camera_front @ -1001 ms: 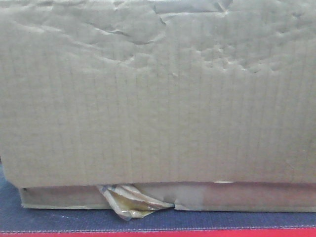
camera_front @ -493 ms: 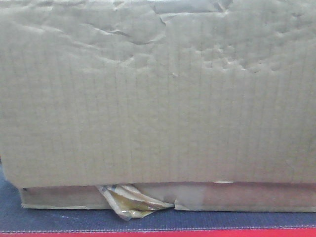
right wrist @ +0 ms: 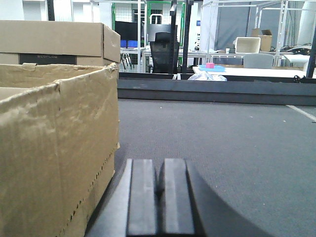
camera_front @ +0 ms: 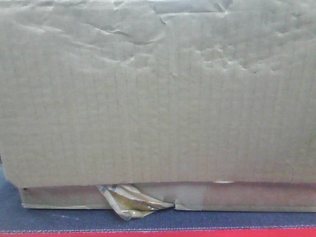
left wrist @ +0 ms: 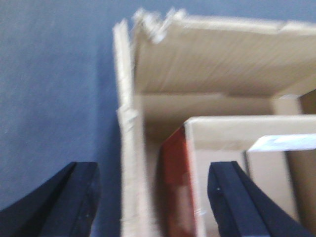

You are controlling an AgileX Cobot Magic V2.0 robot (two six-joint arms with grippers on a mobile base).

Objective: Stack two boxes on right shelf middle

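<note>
Change is hardly seen: the large box [camera_front: 158,94] is left atop the flat box [camera_front: 247,197], so the lift is judged unstarted. Its wall is straddled by the open, empty left gripper [left wrist: 151,170]; the right gripper [right wrist: 159,168] is closed, empty, beside it.

Matt brown corrugated cardboard on the large box [camera_front: 158,94], finely ribbed, creased and dented toward the top. Same dull cardboard on the flat box [camera_front: 247,196], with yellowish, glossy, crinkled tape [camera_front: 131,200] peeling off. Dark blue cloth surface [camera_front: 64,221], woven-looking, rough and matt; red edge [camera_front: 197,233], smooth. Smooth black plastic, faintly shiny, on the left gripper [left wrist: 153,173] fingers [left wrist: 74,197].
</note>
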